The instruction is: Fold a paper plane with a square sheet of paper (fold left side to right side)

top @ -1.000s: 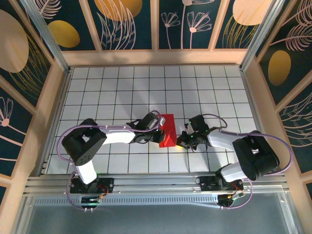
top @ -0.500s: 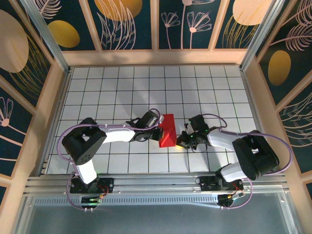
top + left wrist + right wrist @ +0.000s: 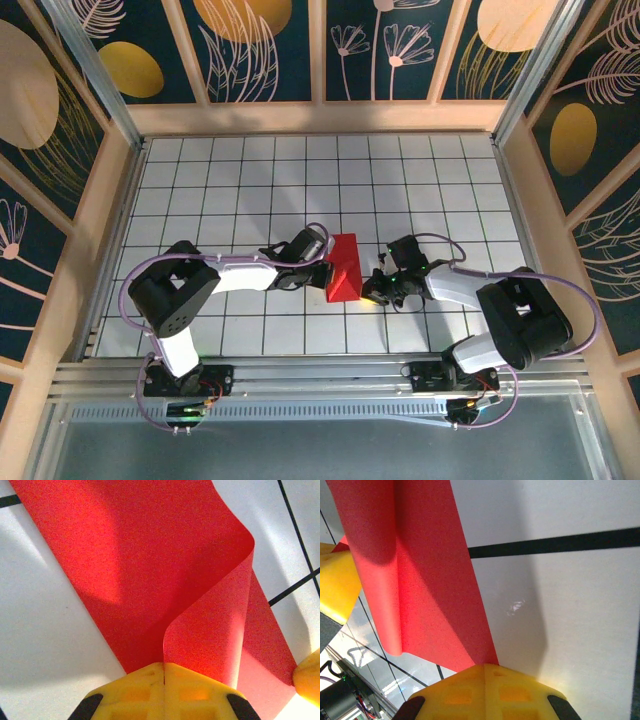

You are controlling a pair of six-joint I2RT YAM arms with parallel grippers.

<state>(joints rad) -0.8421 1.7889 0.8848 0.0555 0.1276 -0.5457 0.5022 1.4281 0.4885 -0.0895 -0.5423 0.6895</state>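
Left gripper (image 3: 164,667), clenched on the square sheet of paper (image 3: 150,555), should sweep toward three o'clock, aligning edges; right gripper (image 3: 485,667) clenched, pinning.

My gripper (image 3: 164,676) is pinched closed on the red paper's (image 3: 125,565) edge; its lifted flap curls over the flat part; white table (image 3: 45,645) beneath.

Counting one square sheet of paper (image 3: 344,262), probably a single piece though curling over; two grippers showing: left gripper (image 3: 327,273), right gripper (image 3: 369,291).
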